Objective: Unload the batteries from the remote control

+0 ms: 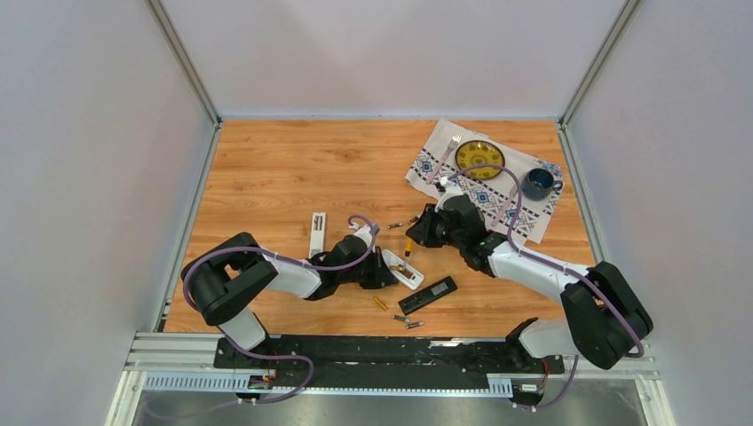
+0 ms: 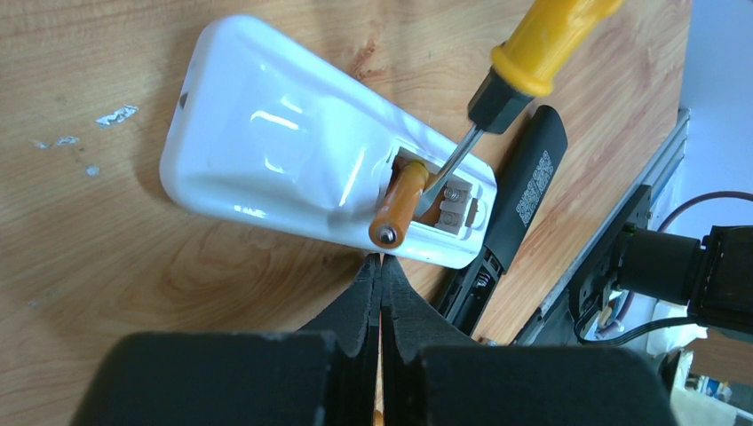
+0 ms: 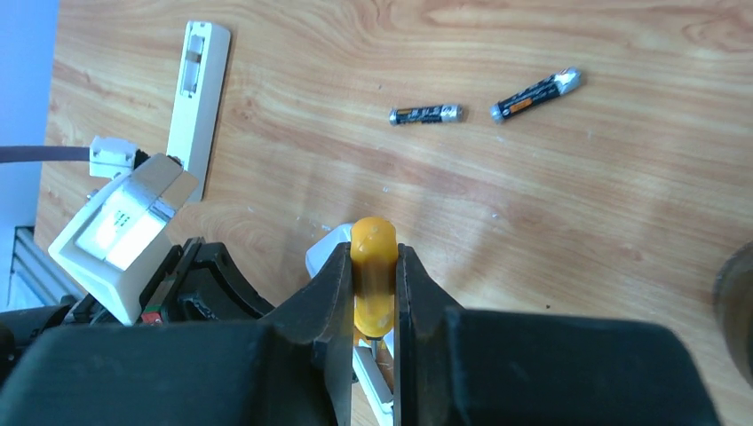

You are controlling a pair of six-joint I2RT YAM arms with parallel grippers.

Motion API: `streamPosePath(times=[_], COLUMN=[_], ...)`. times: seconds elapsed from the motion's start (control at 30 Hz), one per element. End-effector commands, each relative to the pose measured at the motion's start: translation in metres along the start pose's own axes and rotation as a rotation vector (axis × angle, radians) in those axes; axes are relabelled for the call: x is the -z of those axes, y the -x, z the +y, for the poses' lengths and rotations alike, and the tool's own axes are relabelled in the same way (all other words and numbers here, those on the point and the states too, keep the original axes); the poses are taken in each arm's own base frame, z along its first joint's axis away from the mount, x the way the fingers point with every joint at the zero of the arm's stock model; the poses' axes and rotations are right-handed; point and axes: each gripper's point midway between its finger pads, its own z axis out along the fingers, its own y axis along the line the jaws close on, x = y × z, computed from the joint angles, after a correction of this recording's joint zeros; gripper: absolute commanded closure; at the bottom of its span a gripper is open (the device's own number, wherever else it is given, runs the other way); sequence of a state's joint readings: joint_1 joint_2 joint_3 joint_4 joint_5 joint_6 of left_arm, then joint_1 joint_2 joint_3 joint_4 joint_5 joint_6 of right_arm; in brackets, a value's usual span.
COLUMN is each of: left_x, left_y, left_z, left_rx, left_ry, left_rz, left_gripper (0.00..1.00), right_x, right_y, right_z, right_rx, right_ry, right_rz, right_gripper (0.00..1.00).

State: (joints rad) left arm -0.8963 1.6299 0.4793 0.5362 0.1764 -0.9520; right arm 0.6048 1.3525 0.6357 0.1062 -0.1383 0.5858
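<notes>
My right pincer (image 3: pixel 374 275) pinching screwdriver (image 2: pixel 537 40); left pincer (image 2: pixel 382 271) pressed together at 6 o'clock of remote (image 2: pixel 266 151). Pry battery (image 2: pixel 401 202) slowly, keep tip underneath.

Your left claw (image 2: pixel 382 264), tips pinched together, sits at near edge of white remote (image 2: pixel 284 160); little room there. Open bay crowded: golden battery (image 2: pixel 397 209) tilted up, screwdriver (image 2: pixel 533 49) blade beside it, slanting in from right claw (image 3: pixel 374 262). Black remote (image 1: pixel 428 295) just beside white remote, loose batteries (image 1: pixel 380 303) near it: you meet clutter toward bases. Slim white device lies just beyond left arm. Cloth (image 1: pixel 528 213) fills far right. Far-left and far-middle worktop (image 1: pixel 266 169) bare: pass there.
</notes>
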Motion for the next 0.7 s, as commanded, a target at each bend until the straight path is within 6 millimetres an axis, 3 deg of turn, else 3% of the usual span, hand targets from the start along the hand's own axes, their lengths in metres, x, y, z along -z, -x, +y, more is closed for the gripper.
streamPosePath(times=[0.0,0.3,0.53,0.67], left_x=[-0.003,-0.003,-0.002,-0.003], left_y=[-0.009,-0.008,-0.007,-0.007], left_z=[0.025,0.025,0.024,0.024], left_rx=[-0.009,-0.01,-0.011,-0.013], left_ry=[0.102,0.104,0.105,0.106], left_rz=[0.02,0.02,0.017,0.02], left_gripper=[1.0,1.0,1.0,1.0], right_x=[0.004,-0.008,-0.003,-0.002], right_y=[0.026,0.018,0.021,0.027], right_z=[0.002,0.001,0.024,0.026], right_rx=[0.043,0.053,0.031,0.03], right_ry=[-0.051,-0.092,-0.023,-0.027], right_rz=[-0.126,-0.149,-0.145,-0.168], right_gripper=[1.0,1.0,1.0,1.0])
